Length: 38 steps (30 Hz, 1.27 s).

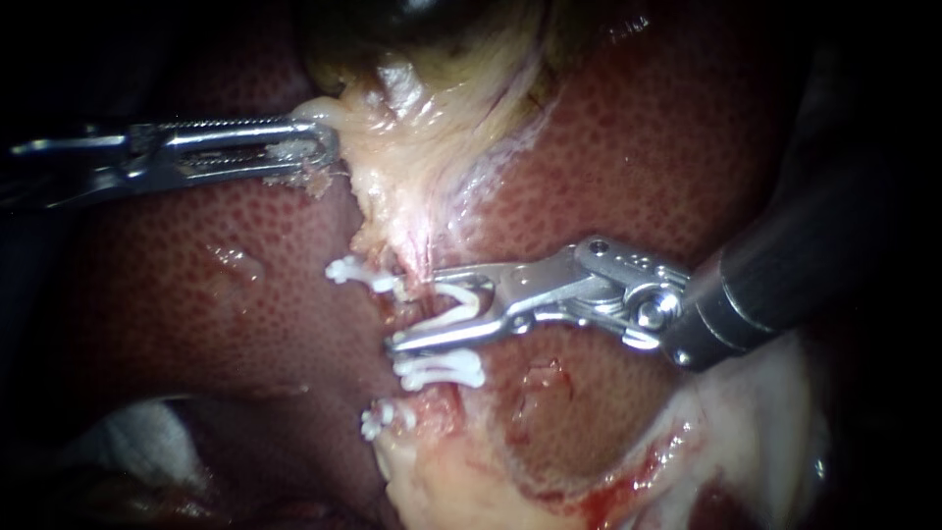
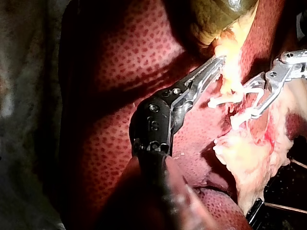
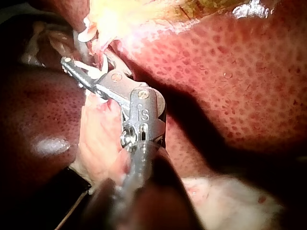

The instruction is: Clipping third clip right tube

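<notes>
My right instrument (image 1: 417, 309) comes in from the right, its jaws spread and holding an open white clip (image 1: 459, 302) around a pale tube (image 1: 424, 257). One closed white clip (image 1: 358, 275) sits just above the jaws, and two more lie below, one (image 1: 442, 371) close under them and one (image 1: 385, 420) lower down. My left instrument (image 1: 329, 147) reaches in from the left with its jaws shut on pale tissue (image 1: 368, 123) under the gallbladder (image 1: 422, 25). In the left wrist view my left instrument (image 2: 218, 62) bites that yellowish tissue, with my right instrument (image 2: 249, 101) beyond it. In the right wrist view my right instrument (image 3: 79, 62) is in plain sight.
Dark red liver (image 1: 667, 147) surrounds the tube on both sides. Pale, blood-stained fatty tissue (image 1: 471, 481) lies below the clips. White gauze (image 1: 128, 432) shows at the lower left of the endoscope view.
</notes>
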Tool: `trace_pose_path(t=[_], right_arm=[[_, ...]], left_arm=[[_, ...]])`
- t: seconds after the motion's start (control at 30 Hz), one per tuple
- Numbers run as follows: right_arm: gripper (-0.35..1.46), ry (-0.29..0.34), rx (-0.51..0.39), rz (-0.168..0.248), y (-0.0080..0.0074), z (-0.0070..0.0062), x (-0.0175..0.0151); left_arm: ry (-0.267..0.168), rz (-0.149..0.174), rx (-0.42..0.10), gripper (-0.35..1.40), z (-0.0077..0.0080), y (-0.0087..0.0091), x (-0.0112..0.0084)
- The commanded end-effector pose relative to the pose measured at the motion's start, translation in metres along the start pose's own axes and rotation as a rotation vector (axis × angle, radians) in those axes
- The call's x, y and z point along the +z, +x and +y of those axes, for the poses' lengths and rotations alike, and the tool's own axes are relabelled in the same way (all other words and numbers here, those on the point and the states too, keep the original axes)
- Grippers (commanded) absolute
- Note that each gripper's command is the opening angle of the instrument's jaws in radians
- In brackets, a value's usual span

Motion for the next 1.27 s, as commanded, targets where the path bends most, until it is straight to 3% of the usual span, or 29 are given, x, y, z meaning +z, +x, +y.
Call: trace_pose_path(t=[0.03,0.3,0.4,1.27], right_arm=[[0.19,0.000,0.010,0.000,0.0000,-0.0001,0.0000],[-0.15,0.001,0.039,0.001,-0.0001,0.0001,-0.0005],[-0.35,0.002,0.074,0.001,-0.0002,0.0000,-0.0006],[-0.35,0.007,0.090,-0.002,-0.0007,0.0000,-0.0012]], left_arm=[[0.000,0.000,0.000,-0.35,0.0000,0.0000,0.0000],[0.000,0.000,0.000,-0.35,0.0000,0.0000,0.0000],[0.000,0.000,0.000,-0.35,0.0000,0.0000,0.0000],[0.000,0.000,0.000,-0.35,-0.0001,0.0000,0.0002]])
